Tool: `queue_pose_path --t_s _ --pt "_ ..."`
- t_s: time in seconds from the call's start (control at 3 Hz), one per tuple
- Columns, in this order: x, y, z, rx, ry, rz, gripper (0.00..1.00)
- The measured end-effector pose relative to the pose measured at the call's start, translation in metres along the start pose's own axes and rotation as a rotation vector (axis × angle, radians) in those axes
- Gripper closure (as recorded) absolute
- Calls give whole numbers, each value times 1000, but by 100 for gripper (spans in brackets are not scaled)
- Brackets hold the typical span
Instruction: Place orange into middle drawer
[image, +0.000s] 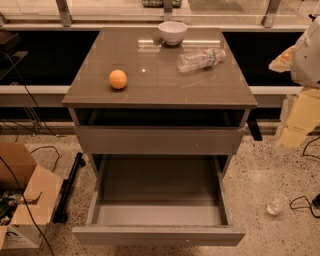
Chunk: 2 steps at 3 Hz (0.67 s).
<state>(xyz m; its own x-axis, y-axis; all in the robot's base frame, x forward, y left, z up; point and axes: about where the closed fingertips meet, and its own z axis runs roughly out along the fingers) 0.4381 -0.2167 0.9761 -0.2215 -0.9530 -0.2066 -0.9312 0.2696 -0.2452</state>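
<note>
The orange (118, 79) sits on the left part of the grey-brown cabinet top (160, 85). The middle drawer (159, 235) is pulled out towards me, and its deep box shows nothing inside. A shallower plain drawer front (159, 140) is shut above it. My gripper (283, 59) is at the far right edge, off the cabinet's right side well above top height and well away from the orange. It holds nothing that I can see.
A white bowl (172, 32) stands at the back of the top. A clear plastic bottle (200, 59) lies on its side at the right. A cardboard box (22, 200), cables and a black bar (70, 185) are on the floor left. A small clear object (275, 205) lies on the floor right.
</note>
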Motion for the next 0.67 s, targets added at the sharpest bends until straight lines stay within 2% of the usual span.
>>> queue_pose_path --t_s 0.33,0.67 --pt "0 0 0 0 0 0 0" --pt "-19 -7 4 22 -44 -29 0"
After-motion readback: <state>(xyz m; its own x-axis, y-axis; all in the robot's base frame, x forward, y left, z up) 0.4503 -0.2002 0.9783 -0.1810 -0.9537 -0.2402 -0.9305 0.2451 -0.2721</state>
